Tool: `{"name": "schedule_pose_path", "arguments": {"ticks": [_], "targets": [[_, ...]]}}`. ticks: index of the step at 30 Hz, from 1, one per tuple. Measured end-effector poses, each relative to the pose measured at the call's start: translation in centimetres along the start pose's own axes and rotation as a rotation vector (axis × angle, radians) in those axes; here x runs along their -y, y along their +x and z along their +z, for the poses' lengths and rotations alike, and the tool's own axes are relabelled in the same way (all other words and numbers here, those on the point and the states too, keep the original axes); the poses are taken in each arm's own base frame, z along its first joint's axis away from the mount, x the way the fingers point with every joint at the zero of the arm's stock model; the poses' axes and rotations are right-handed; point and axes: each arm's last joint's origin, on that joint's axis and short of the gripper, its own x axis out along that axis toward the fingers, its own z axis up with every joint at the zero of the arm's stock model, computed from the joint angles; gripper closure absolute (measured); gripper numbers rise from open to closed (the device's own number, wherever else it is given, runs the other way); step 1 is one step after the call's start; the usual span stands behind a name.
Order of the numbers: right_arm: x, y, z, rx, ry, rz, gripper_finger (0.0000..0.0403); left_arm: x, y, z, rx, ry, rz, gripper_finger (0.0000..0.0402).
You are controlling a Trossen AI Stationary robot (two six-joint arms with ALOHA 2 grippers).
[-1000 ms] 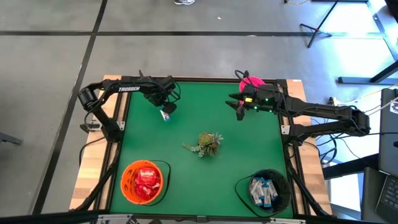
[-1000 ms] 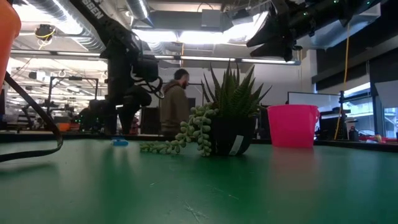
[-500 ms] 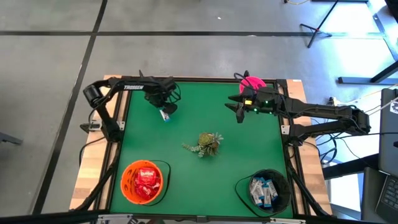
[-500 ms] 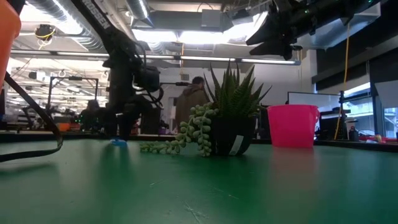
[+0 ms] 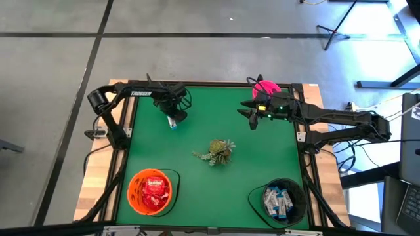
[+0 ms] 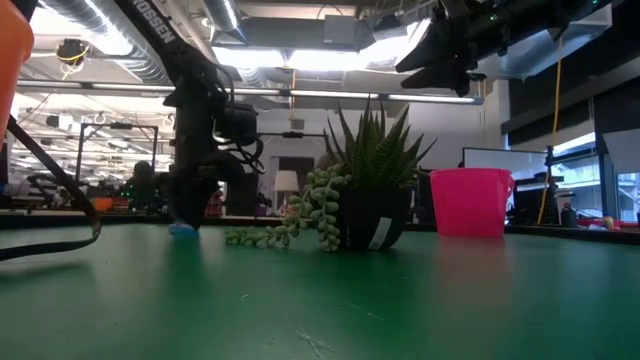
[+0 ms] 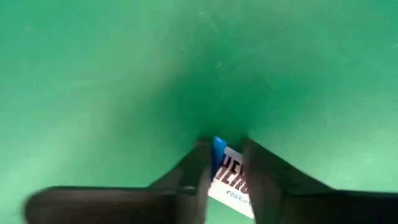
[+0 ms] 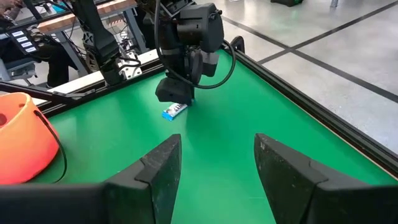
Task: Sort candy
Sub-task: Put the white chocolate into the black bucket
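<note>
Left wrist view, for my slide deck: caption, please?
Left claw closing around a white-and-blue candy lying on the green table.

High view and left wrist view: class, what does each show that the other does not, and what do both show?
Only the high view: the right tool hovering open, the orange bowl of red candy, the black bowl, the plant. Only the left wrist view: print on the white-and-blue candy between the fingers. Both: that candy at the left tool, on the green table.

One small white-and-blue wrapped candy packet (image 7: 228, 177) on my green mat.
I see it flat, far left, pinched between dark fingers (image 7: 198, 168); other sweets sit in bowls.
</note>
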Motion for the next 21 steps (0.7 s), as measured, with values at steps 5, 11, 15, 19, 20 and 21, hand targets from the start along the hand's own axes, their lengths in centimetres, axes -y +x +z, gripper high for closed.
{"name": "schedule_pose_path", "arguments": {"ticks": [5,11,15,19,20,21], "targets": [[0.0,0.0,0.0,0.0,0.004,0.001,0.0205,0.0,-0.1,-0.2,-0.003,0.051,0.013,0.0393],[0.0,0.0,0.0,-0.002,0.004,0.01,0.0205,0.7,-1.3,-0.9,0.011,0.104,0.022,0.0401],[0.0,0.0,0.0,0.004,0.004,0.011,0.0205,2.1,-4.1,-1.4,0.12,0.135,-0.018,0.0401],[-0.1,0.0,0.3,0.027,0.021,0.017,0.0205,3.8,-8.6,-2.1,0.283,0.17,-0.085,0.0401],[-0.1,0.0,0.4,0.04,0.026,0.02,0.0205,4.3,-9.7,-2.3,0.328,0.182,-0.103,0.0401],[-0.2,0.0,0.5,0.052,0.03,0.024,0.0205,4.8,-10.9,-2.6,0.372,0.196,-0.114,0.0401]]}}
